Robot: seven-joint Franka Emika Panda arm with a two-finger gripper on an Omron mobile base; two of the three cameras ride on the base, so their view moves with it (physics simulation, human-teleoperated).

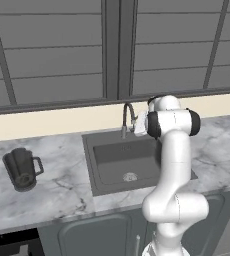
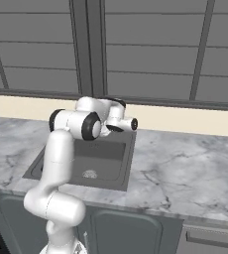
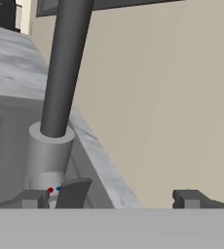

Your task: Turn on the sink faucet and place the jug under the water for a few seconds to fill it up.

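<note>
Dark-grey gooseneck sink faucet [image 1: 128, 117] on marble counter [image 1: 62, 185], end effector [image 3: 111, 198] spread wide.

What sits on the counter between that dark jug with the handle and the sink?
Nothing: in the left base view, bare grey-veined marble counter runs from the dark cylindrical jug to the rectangular dark-grey sink.

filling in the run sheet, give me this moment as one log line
phase: reaching for tap | gripper: open, holding nothing, at base of sink faucet | water: none running | jug: upright on counter left of sink
</note>
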